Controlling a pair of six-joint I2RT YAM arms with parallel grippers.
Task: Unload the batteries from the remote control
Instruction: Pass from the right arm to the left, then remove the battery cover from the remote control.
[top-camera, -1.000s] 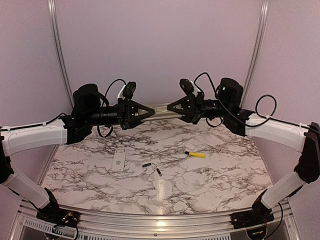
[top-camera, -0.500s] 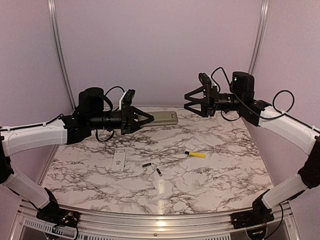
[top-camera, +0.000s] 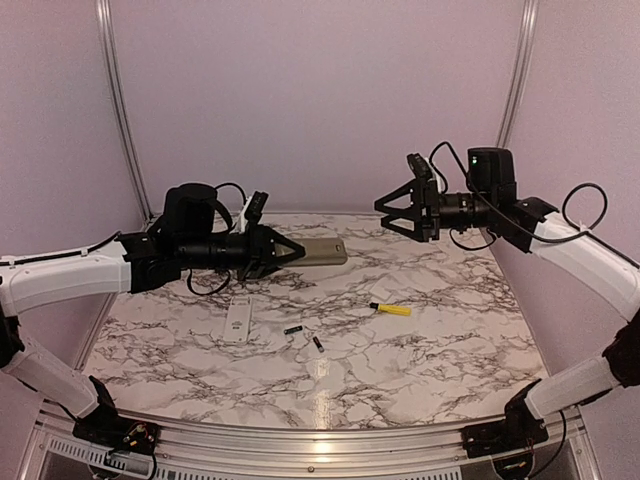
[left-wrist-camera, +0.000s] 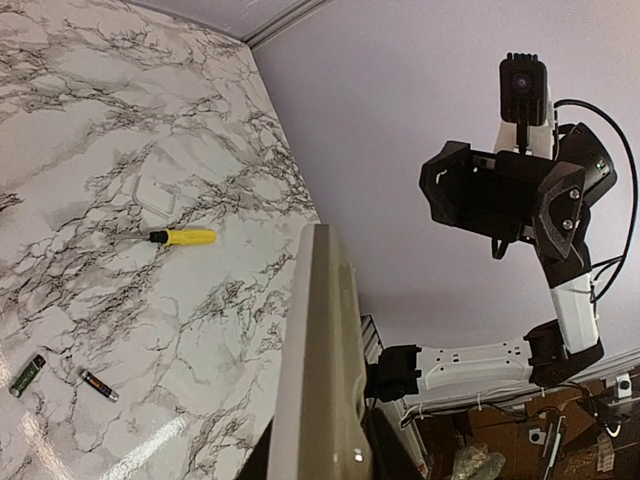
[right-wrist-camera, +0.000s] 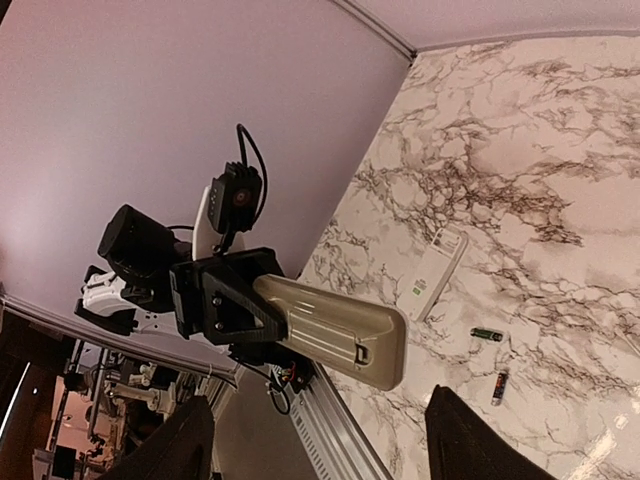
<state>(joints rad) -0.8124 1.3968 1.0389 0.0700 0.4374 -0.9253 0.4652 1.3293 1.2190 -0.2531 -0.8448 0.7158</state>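
The remote control (top-camera: 320, 252), long and beige-grey, hangs level above the back of the table. My left gripper (top-camera: 285, 250) is shut on its left end. From the left wrist the remote (left-wrist-camera: 320, 360) runs up out of the jaws edge-on. My right gripper (top-camera: 388, 212) is open and empty, a short gap from the remote's free end. Its dark fingers (right-wrist-camera: 470, 440) frame the remote (right-wrist-camera: 330, 330), whose ribbed face has a small latch. Two batteries (top-camera: 293, 329) (top-camera: 318, 344) lie loose on the marble; both wrist views show them too, as batteries (right-wrist-camera: 486, 334) (left-wrist-camera: 99, 385).
A yellow-handled screwdriver (top-camera: 391, 309) lies right of centre on the marble table (top-camera: 430, 350). A flat white cover plate (top-camera: 238, 321) rests left of the batteries. Pale purple walls close in the back and sides.
My right gripper opened, let go of the remote's right end and drew back to the right. The left arm kept the remote and shifted it slightly left and lower.
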